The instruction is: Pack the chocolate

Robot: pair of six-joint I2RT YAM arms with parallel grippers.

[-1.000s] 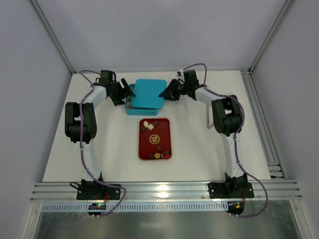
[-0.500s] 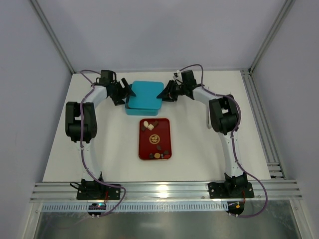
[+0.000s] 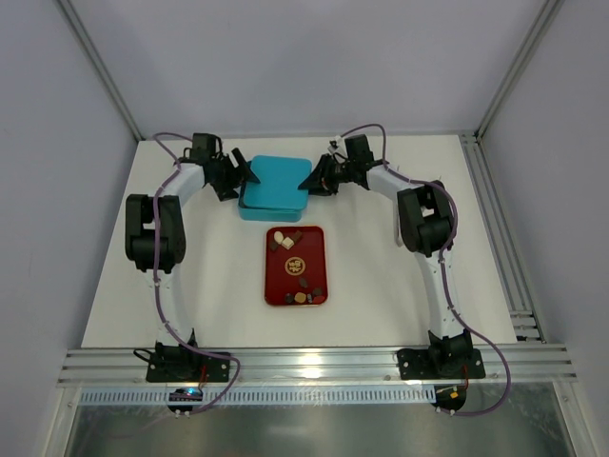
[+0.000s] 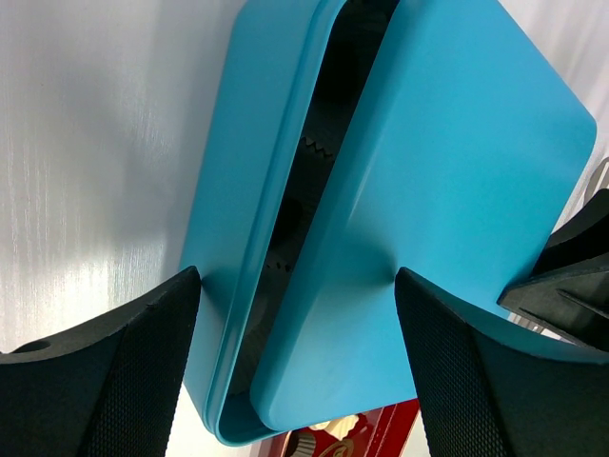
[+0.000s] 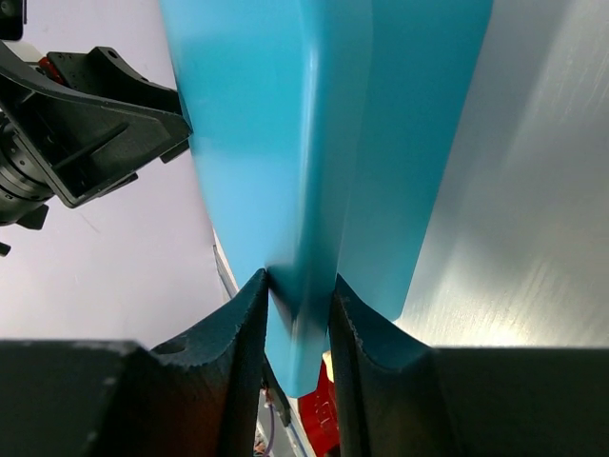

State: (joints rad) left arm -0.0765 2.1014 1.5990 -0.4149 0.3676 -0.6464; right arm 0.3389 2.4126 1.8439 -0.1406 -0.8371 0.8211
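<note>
The chocolate (image 3: 283, 239) lies as small brown and cream pieces on a red tray (image 3: 274, 286). Behind it sits a teal box (image 3: 271, 213) with its teal lid (image 3: 278, 178) resting tilted over it. My right gripper (image 3: 317, 179) is shut on the lid's right edge, and in the right wrist view its fingers (image 5: 238, 333) pinch the lid (image 5: 247, 143). My left gripper (image 3: 249, 178) stands open at the box's left end. In the left wrist view its wide jaws bracket the box wall (image 4: 238, 190) and the lid (image 4: 457, 190). A dark gap between them shows crinkled cup edges (image 4: 309, 152).
The red tray (image 4: 381, 428) peeks out past the box corner, with one cupped sweet (image 4: 324, 443) on it. White table (image 3: 190, 286) surrounds the tray and box. Grey walls and aluminium rails (image 3: 495, 228) enclose the table.
The right gripper has carried the lid leftward, from overhanging the box's right side to sitting over the box. The left gripper has stayed put.
</note>
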